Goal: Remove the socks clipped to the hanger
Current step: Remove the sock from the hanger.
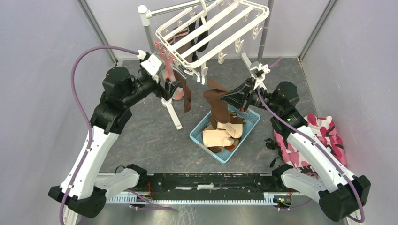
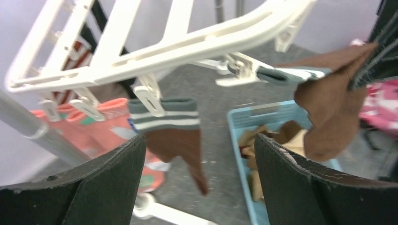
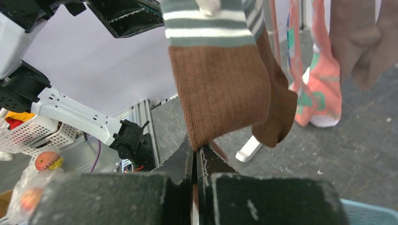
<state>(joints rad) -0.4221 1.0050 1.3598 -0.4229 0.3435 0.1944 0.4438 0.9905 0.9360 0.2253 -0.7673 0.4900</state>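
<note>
The right claw [image 3: 195, 157] is clenched on the lower edge of a brown sock [image 3: 220, 84], with the cloth pinched between its two fingers. Above the claw, the sock's grey-and-white striped cuff is held in a clip [image 3: 209, 4] of the white hanger [image 1: 211, 28], so the sock runs from clip to claw. Its free end hangs lower.

Beneath the right claw, a light blue basket [image 1: 245, 139] sits on the dark desk [image 1: 141, 136]. Several loose socks [image 1: 220, 136] in cream, tan and brown lie piled together inside it. On the outer side of the right claw, a pink camouflage cloth [image 1: 324, 136] lies on the desk outside the basket.

The left claw [image 2: 199, 145] is released, its fingers spread wide just under the hanger's near rail. Just beyond the gap between the fingers hangs a second brown sock [image 2: 171, 140] with the same striped cuff. It is clipped to the frame and touches neither finger. To the left of that claw, a coral sock [image 2: 103, 124] also hangs from the hanger.
</note>
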